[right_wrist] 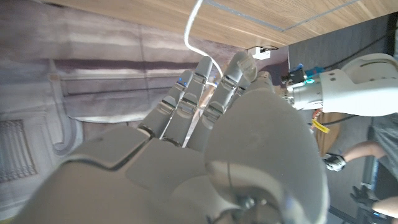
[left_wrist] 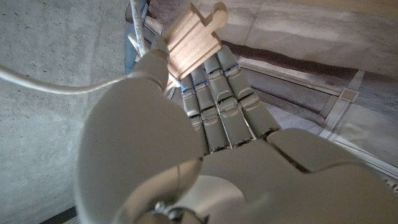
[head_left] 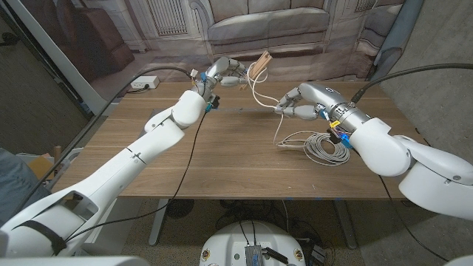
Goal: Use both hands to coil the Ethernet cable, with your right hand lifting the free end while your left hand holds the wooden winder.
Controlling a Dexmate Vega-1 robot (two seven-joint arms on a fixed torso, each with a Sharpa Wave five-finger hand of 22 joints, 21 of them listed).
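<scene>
Left hand (head_left: 224, 72) grips the wooden winder (head_left: 259, 65) aloft; right hand (head_left: 301, 101) pinches the Ethernet cable (head_left: 325, 147). Best keep the strand taut while wrapping.

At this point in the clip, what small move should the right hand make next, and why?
Probably carry the cable up and around the wooden winder for a wrap. The left hand holds the winder raised above the table, the right hand grips the cable just below it, and most of the cable lies in a loose pile on the table.
</scene>
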